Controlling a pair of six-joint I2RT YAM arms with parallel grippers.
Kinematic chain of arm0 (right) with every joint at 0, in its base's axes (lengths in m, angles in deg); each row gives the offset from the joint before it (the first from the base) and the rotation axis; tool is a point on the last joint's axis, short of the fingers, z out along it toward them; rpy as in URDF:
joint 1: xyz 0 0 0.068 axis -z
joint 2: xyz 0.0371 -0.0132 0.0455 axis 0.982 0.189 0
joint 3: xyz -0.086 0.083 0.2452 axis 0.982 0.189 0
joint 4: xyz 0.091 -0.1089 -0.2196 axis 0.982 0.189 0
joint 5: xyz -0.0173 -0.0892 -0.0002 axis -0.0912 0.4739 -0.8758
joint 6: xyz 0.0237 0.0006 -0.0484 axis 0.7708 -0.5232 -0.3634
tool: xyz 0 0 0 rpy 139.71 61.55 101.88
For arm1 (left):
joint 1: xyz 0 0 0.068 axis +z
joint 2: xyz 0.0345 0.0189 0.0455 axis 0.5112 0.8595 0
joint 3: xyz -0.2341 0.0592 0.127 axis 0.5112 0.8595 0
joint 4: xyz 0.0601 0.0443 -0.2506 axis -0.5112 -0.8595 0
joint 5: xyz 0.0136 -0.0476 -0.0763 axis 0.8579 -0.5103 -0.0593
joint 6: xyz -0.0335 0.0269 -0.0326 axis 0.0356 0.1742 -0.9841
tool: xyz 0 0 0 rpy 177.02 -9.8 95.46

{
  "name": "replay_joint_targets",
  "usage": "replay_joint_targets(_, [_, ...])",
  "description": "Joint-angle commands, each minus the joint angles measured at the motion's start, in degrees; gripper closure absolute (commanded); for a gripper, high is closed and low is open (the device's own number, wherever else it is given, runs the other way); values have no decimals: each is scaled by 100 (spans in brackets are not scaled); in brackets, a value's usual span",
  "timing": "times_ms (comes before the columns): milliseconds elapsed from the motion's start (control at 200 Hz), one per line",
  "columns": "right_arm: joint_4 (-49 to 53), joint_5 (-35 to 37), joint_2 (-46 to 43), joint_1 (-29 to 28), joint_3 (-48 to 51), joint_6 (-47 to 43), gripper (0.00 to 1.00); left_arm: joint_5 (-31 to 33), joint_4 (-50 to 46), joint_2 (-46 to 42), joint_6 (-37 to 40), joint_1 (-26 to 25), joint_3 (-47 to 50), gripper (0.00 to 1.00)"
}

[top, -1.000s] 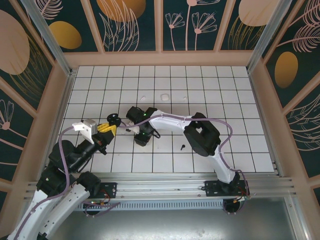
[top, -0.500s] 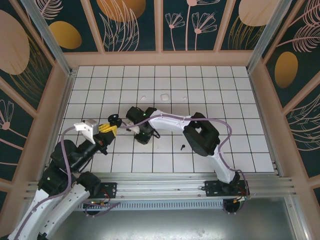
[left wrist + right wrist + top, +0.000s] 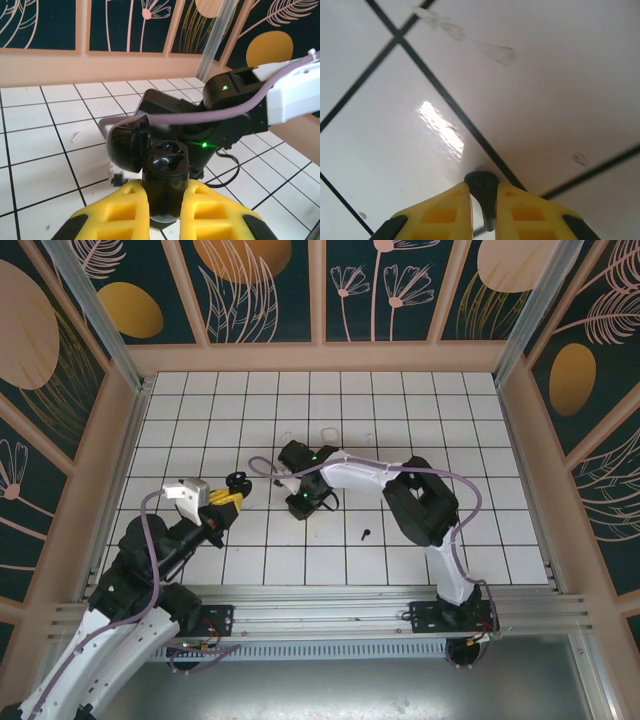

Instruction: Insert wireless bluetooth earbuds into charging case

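The left hand (image 3: 164, 202) is closed on the charging case (image 3: 165, 167), held upright at lower centre of the left wrist view. Its lid (image 3: 129, 145) stands open to the left and its wells face up. The right hand (image 3: 484, 197), barely parted, pinches a black earbud (image 3: 481, 185) close over the tiled surface (image 3: 560, 90), with the stem running down the frame between the fingers. In the top view this hand lies just right of the case, near but apart, so the insertion probably calls for a short leftward carry. A second black earbud (image 3: 365, 534) lies on the surface, lower right of centre.
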Motion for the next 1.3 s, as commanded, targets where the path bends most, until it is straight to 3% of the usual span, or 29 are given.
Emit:
replay_joint_targets(0, [-401, -240, -521, 114, 359, 401, 85, -141, 342, 88, -44, -14, -27, 95])
replay_joint_targets(571, [-1734, -614, -2159, 815, 1578, 1331, 86, -531, 1011, 585, -303, -19, 315, 95])
replay_joint_targets(1296, [-2309, -1042, -3638, 1162, 2416, 1578, 86, -935, 2245, 1425, -784, -19, 762, 95])
